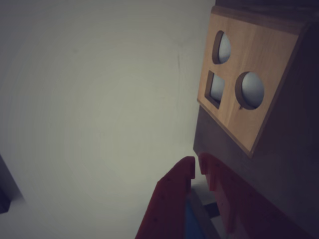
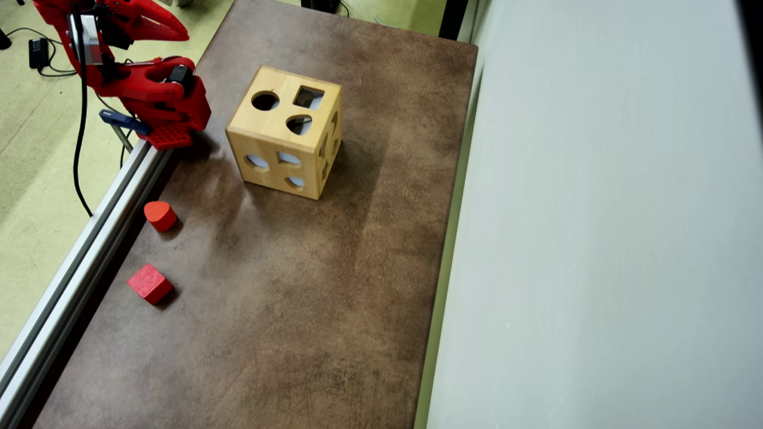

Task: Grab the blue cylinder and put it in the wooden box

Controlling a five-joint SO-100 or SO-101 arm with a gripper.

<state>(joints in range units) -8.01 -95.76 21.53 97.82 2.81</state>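
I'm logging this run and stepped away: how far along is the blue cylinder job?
Done, apparently: no blue cylinder shows on the table; only the red rounded block and red cube lie out. Whether it sits inside the wooden box cannot be seen. In hand: nothing, the gripper is shut and empty, beside the box. Left: nothing visible.

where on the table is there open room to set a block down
Bare tabletop spreads below the wooden box and right of the red cube, and from the box to the wall side. Tighter: the left rail, with the red rounded block and arm base.
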